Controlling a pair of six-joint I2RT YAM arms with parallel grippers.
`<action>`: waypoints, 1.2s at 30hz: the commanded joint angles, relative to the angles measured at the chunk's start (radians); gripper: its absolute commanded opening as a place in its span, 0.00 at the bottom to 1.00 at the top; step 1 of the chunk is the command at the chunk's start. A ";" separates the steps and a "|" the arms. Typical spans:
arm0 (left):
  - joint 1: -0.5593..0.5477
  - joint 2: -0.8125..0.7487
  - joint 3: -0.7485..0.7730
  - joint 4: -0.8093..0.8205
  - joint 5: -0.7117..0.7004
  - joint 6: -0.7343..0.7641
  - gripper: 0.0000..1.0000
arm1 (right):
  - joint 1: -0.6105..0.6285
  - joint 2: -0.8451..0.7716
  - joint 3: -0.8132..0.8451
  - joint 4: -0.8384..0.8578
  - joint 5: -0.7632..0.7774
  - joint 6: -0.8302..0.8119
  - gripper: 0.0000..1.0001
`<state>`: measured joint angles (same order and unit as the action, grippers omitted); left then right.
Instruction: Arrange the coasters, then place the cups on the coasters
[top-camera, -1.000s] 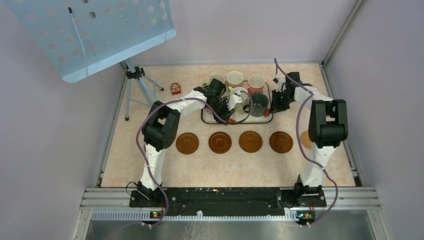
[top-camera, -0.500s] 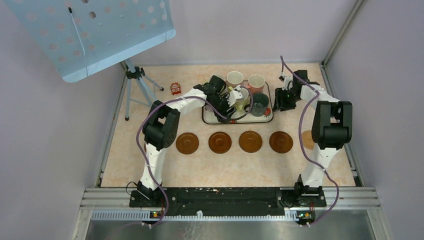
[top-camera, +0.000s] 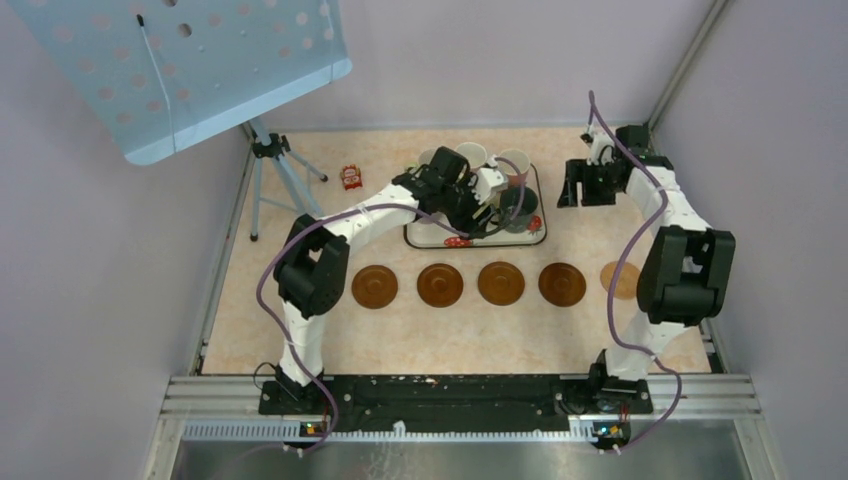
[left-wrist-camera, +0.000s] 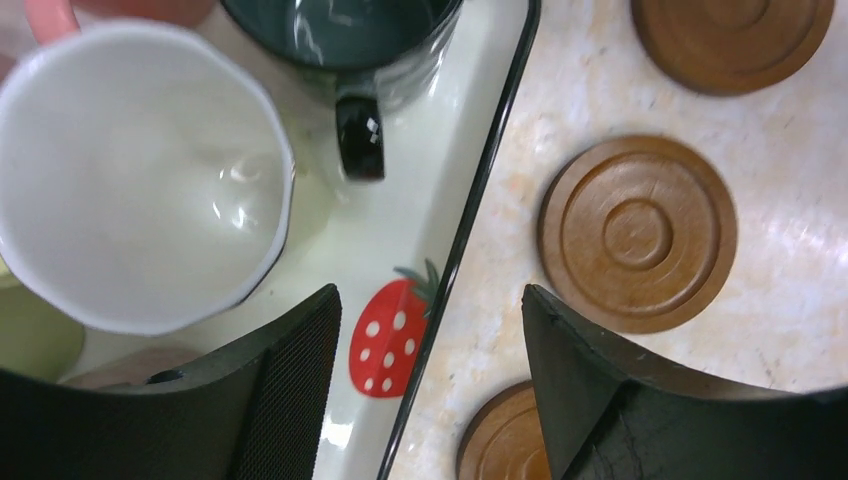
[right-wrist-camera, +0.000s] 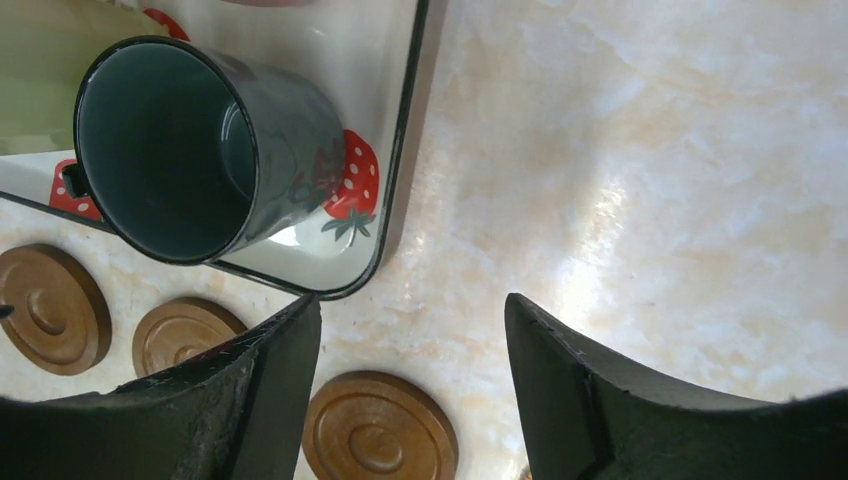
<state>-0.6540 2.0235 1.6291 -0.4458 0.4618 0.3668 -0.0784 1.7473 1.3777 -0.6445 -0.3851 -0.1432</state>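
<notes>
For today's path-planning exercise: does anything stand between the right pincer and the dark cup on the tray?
Nothing visible blocks it. The right pincer, open, hangs over the table beside the tray; only the tray's low black rim lies between it and the dark cup.

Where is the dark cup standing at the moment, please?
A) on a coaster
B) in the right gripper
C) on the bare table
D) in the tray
D: the dark cup stands inside the rim of the tray, apart from the coasters.
</notes>
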 joint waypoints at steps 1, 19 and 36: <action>-0.036 -0.046 -0.012 0.147 -0.090 -0.132 0.72 | -0.059 -0.066 0.083 -0.033 -0.029 0.003 0.67; -0.082 0.129 0.144 0.160 -0.104 -0.135 0.72 | -0.094 -0.152 0.017 -0.130 -0.080 -0.020 0.68; -0.178 0.138 0.196 0.146 -0.028 -0.162 0.73 | -0.095 -0.171 0.009 -0.166 -0.127 -0.065 0.68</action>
<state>-0.8318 2.1715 1.7664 -0.3260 0.3996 0.2321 -0.1715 1.6352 1.3872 -0.8101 -0.4637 -0.1669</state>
